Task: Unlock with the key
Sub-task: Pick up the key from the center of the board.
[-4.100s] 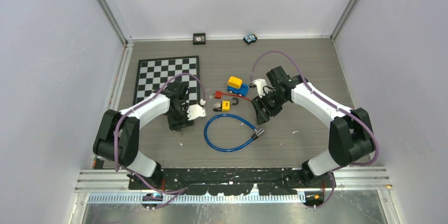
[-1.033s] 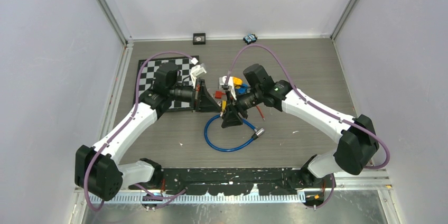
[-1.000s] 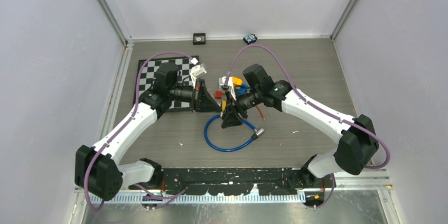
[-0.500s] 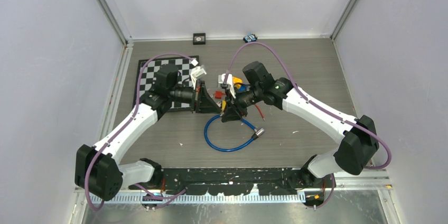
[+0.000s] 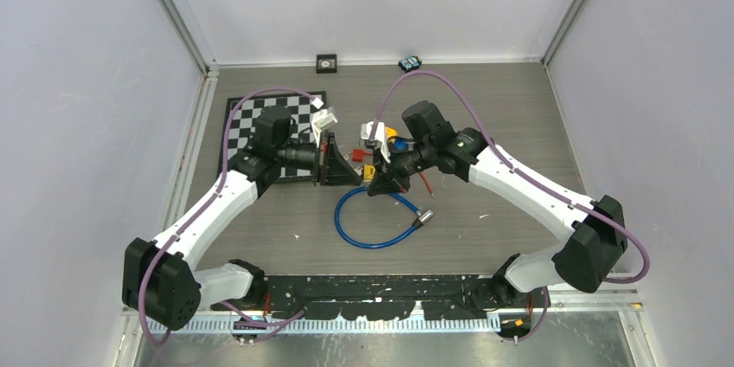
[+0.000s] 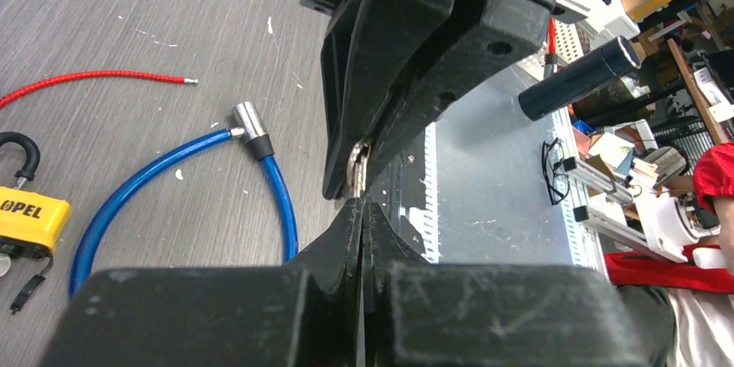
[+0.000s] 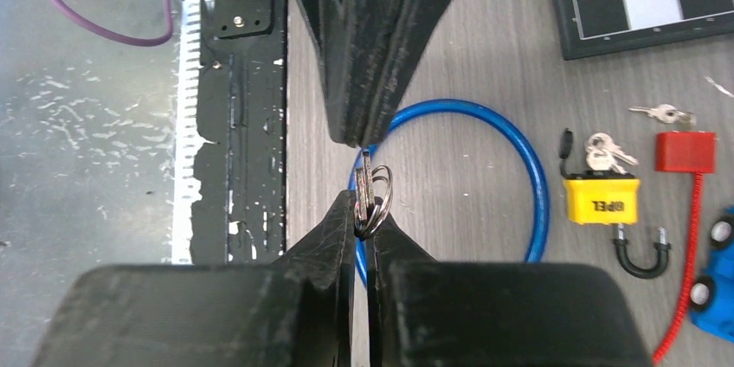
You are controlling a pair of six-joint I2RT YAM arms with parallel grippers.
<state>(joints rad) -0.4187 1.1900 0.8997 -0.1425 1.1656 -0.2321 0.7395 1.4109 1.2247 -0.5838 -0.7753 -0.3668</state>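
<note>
The key (image 7: 365, 178), with its ring, is clamped between the tips of the right pincer (image 7: 363, 211). The left pincer (image 6: 362, 211) is closed, tips together, with the key between them. Its tips are placed at the other end of the key, opposite the right pincer. Both pincers are positioned well above the yellow padlock (image 7: 600, 200), which is laid on the desk (image 5: 485, 107). The blue cable (image 7: 528, 177) is looped on the near side of the padlock.
</note>
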